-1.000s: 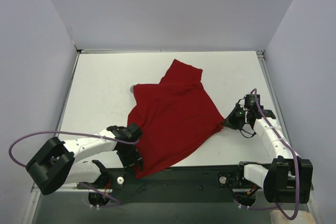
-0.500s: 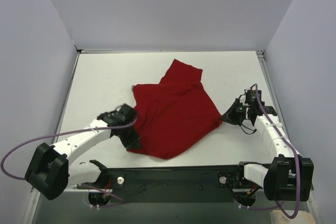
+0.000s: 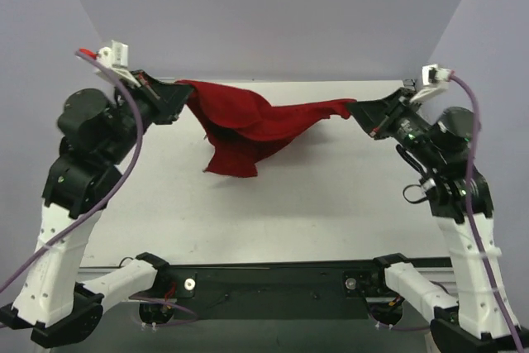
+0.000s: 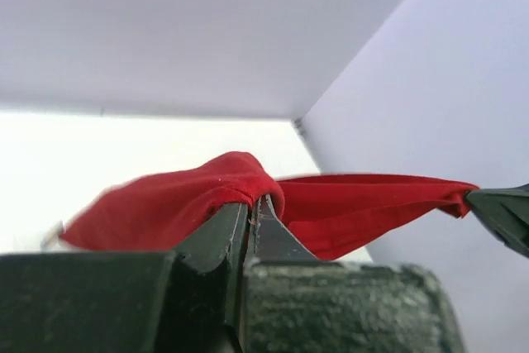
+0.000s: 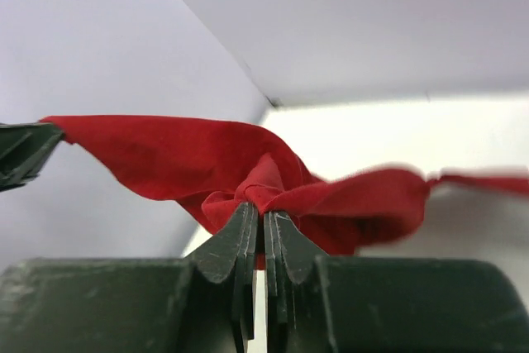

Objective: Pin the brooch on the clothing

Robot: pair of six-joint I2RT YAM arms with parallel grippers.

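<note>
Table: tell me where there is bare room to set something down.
Bare: the near half of the table, ahead of the black rail. Crowded: the far middle, where the shirt hangs from the left pincer and right pincer.

A lab test cell: plain pale walls [image 3: 264,14] enclose a white table [image 3: 331,204].

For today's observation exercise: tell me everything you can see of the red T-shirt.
The red T-shirt is plain, soft-looking cloth, bunched and creased. It hangs stretched in the air between two hands: the left hand is shut on one end, the right hand on the other. The middle sags in a loose fold above the white table; whether it touches is unclear. Sleeves, neck and label cannot be made out.
</note>
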